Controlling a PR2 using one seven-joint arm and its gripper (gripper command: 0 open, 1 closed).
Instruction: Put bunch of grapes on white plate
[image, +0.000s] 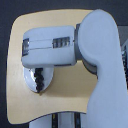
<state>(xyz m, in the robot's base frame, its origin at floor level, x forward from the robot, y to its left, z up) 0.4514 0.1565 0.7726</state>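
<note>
In the exterior view the white plate (29, 84) shows only in part, below the left end of my arm, on the wooden table. The bunch of grapes (38, 80), a dark narrow cluster, lies within the plate's rim, and its upper end runs under the arm. My white forearm (50, 46) stretches from the exterior view's right to its left, directly over the plate's upper part. The gripper is hidden under the forearm's end, and no fingers show. Whether anything touches the grapes cannot be made out.
The light wooden table (65, 97) has rounded corners and a dark floor around it. My bulky white upper arm and shoulder (102, 60) cover the table's right side. Dark strips (65, 120) show below the table's front edge.
</note>
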